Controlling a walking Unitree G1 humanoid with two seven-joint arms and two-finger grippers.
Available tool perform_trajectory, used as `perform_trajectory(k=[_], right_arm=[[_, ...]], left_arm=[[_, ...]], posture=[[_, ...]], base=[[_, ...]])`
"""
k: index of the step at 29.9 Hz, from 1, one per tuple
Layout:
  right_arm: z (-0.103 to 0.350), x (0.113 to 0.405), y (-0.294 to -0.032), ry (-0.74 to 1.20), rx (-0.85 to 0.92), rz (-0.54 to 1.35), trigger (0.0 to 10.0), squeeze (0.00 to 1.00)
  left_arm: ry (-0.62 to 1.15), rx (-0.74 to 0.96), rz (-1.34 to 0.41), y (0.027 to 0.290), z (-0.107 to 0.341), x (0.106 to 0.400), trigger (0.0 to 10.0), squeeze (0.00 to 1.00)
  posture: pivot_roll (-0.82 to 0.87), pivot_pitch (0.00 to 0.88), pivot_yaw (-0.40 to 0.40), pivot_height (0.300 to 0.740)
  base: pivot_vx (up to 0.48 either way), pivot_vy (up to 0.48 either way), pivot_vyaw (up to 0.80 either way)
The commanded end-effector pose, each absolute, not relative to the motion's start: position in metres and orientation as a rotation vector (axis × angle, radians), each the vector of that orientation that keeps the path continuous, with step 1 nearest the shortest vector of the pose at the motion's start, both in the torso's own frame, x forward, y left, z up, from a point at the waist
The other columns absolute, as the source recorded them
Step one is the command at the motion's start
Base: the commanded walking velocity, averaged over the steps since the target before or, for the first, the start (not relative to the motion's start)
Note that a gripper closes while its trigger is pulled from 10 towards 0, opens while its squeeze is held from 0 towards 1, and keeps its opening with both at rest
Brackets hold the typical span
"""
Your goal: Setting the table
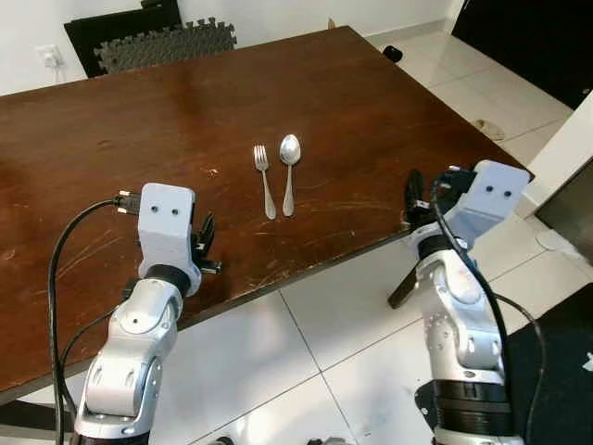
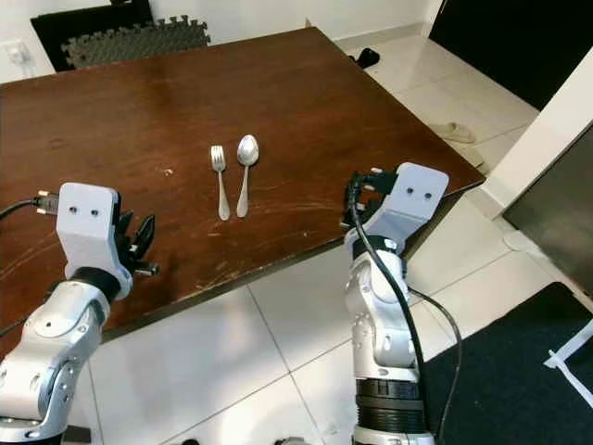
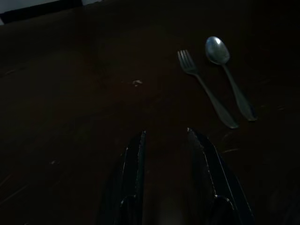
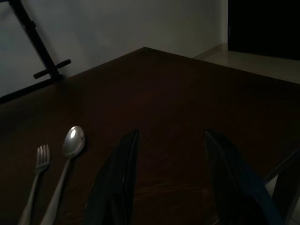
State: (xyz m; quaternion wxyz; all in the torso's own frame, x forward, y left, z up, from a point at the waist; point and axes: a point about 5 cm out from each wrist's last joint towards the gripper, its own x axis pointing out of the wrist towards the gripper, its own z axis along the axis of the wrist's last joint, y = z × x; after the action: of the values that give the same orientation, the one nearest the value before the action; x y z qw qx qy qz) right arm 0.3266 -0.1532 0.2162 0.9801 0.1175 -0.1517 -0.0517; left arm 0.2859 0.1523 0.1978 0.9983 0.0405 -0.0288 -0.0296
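Left gripper (image 1: 206,243) hovered low over the near edge of the table (image 1: 111,120), fingers (image 3: 133,173) parted with bare wood between them, holding nothing. Right gripper (image 1: 414,197) hung at the table's near right edge, its fingers (image 4: 115,180) likewise spread and empty, pointing in over the tabletop.

The fork (image 1: 264,178) and spoon (image 1: 289,171) lay flat and side by side, close but apart, handles toward the robot. Both sat ahead of the grippers and between them: forward and to the right of the left gripper, forward and to the left of the right gripper, nearer the left gripper's reach line than the right's. The fork was on the side of the left gripper, the spoon on the side of the right.

Beyond the table's far edge stood a dark chair (image 1: 157,37); a slipper (image 1: 488,128) lay on the tiled floor out past the right gripper.

Judged risks: the cutlery is thin and lies flush on hard wood, so fingertips closing from above could skid off a handle or scrape the surface instead of lifting. Because the two pieces lie so near each other, a pinch aimed at one could nudge or catch the other. The right gripper, at the table's edge, could strike the rim if it advanced without rising first.
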Motion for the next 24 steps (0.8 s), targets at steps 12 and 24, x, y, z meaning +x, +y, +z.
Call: perform_trajectory(k=[12, 24], right_arm=[[0.216, 0.345, -0.142, -0.217, 0.217, -0.023, 10.0, 0.0], [0.219, 0.403, -0.098, 0.011, 0.264, 0.158, 10.0, 0.0]], left_arm=[[0.043, 0.099, -0.041, 0.16, 0.182, 0.284, 10.0, 0.0], [0.034, 0.186, 0.002, 0.199, 0.204, 0.304, 10.0, 0.0]], posture=[[0.09, 0.154, 0.045, 0.74], [0.13, 0.175, 0.062, 0.74]], base=[[0.0, 0.0, 0.0], [0.0, 0.0, 0.0]])
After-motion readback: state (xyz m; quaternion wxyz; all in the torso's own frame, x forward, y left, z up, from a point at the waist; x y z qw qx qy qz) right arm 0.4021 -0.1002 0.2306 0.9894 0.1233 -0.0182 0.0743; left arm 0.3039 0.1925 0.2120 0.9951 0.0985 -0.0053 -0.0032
